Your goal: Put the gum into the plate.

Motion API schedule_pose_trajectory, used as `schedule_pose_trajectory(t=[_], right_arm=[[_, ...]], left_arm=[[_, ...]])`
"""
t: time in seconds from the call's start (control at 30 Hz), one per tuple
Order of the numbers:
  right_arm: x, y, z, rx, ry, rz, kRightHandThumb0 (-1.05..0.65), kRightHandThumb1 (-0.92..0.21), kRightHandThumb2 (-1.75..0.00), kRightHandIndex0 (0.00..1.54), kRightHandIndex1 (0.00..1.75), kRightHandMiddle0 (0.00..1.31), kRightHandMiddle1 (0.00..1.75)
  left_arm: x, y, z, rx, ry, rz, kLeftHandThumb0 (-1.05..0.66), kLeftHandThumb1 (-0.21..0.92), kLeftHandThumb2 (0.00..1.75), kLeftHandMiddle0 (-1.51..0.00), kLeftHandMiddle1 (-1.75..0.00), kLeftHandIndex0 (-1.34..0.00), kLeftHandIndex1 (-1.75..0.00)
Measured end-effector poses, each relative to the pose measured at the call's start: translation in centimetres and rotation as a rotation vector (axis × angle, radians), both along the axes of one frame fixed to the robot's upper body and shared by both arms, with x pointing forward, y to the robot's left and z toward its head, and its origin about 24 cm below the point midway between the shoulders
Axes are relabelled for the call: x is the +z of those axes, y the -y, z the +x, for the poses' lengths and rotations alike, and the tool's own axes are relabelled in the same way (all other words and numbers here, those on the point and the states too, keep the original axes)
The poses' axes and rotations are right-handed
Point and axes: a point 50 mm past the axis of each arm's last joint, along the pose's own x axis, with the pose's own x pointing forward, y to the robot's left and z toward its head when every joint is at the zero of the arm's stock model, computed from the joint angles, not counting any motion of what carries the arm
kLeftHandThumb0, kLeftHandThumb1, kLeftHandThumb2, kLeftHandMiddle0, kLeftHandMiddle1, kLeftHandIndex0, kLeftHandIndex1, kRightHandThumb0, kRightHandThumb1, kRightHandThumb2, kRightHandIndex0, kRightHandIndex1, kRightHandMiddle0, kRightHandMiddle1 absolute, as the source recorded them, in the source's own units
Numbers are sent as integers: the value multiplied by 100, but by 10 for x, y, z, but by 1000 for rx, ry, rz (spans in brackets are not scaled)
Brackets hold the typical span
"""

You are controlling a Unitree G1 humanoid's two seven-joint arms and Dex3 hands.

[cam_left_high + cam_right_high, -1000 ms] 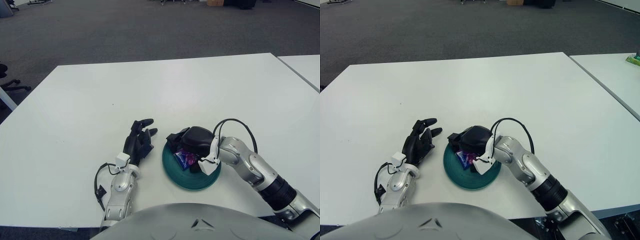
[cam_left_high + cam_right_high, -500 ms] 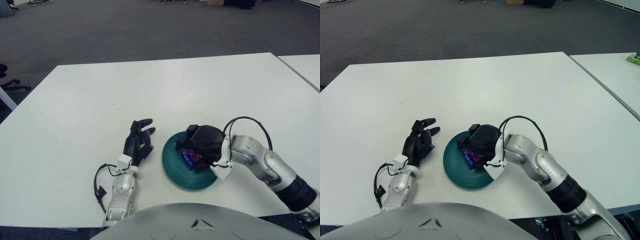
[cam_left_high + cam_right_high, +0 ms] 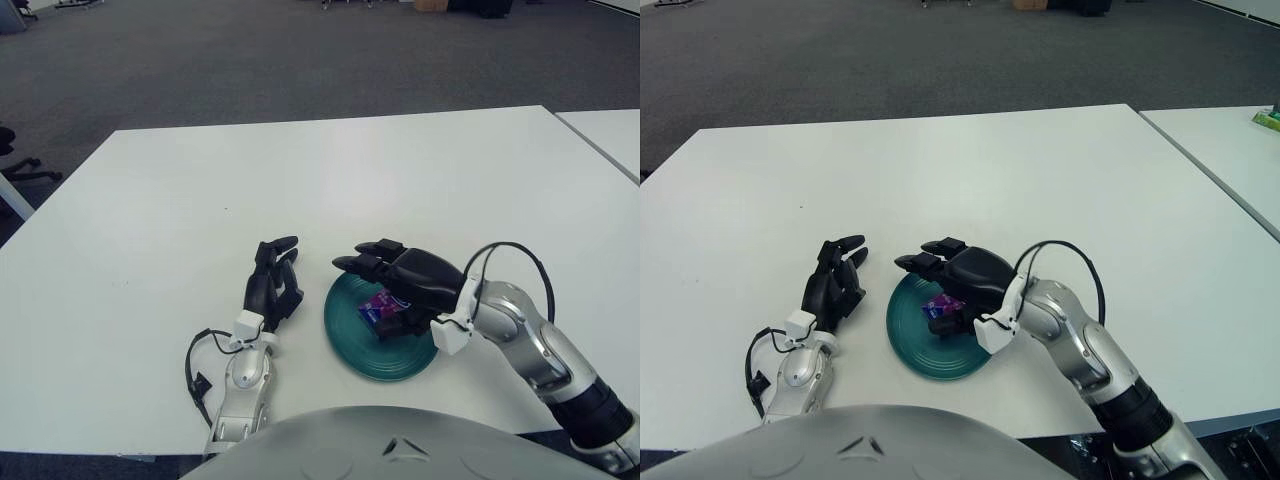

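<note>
At the bottom edge of the frame, the rounded grey top of the robot's torso (image 3: 400, 445) fills the lower centre. Just above it on the left, the left hand (image 3: 272, 285) shows on the white table (image 3: 300, 180), beside the plate on its left side, its dark fingers extended and loosely together, holding nothing.

Right of centre in the lower half sits the teal plate (image 3: 350, 340), a shallow round dish on the table. The gum (image 3: 380, 305), a small purple and blue packet, lies inside the plate near its middle. The right hand (image 3: 405, 275) hovers over the far right part of the plate, its silver forearm running down to the lower right corner with a black cable (image 3: 510, 250) looping over the wrist. Its fingers (image 3: 365, 255) stretch out flat to the left above the plate's upper rim, spread and holding nothing; the palm partly overhangs the packet, and whether it touches the gum cannot be told.

Farther up, the table reaches to the upper quarter of the frame, with a second white table (image 3: 610, 135) at the right edge. Beyond lies dark grey carpet (image 3: 250, 60).
</note>
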Motion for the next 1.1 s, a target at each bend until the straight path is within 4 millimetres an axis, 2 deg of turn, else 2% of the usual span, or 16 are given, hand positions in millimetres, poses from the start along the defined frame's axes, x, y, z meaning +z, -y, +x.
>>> schedule_pose_trajectory(t=[0.2,0.43,0.6,0.7,0.8,0.87,1.1], right_arm=[[-18,0,1,-104,-119,319,-105,-92,-78,0,0,0,0],[-55,6,12,-304,-222,544,-105,-92,-80,0,0,0,0],[-59,8,15,-483,-268,815,-105,-92,-84,3,1,4,3],[-59,4,12,-542,-276,918,-105,-92,-87,4,1,7,5],[-59,6,9,-592,-284,985,-105,-92,-90,10,1,2,29],[-58,11,8,-604,-297,1035,-105,-92,-91,12,1,1,38],[-65,44,13,-760,-422,1144,-105,-92,-93,18,3,0,55]], left_arm=[[1,0,0,-9,8,-16,-95,92,97,-39,-33,-15,-108],[1,2,0,-36,14,-39,-96,92,98,-41,-34,-18,-108],[2,1,0,-55,25,-56,-97,92,98,-40,-35,-16,-106],[2,0,0,-60,26,-62,-97,92,97,-39,-35,-15,-105],[2,0,0,-69,27,-62,-98,92,97,-39,-35,-15,-105],[2,1,0,-72,27,-62,-98,92,97,-39,-36,-15,-105],[2,-1,-2,-72,28,-61,-97,92,96,-39,-36,-15,-105]])
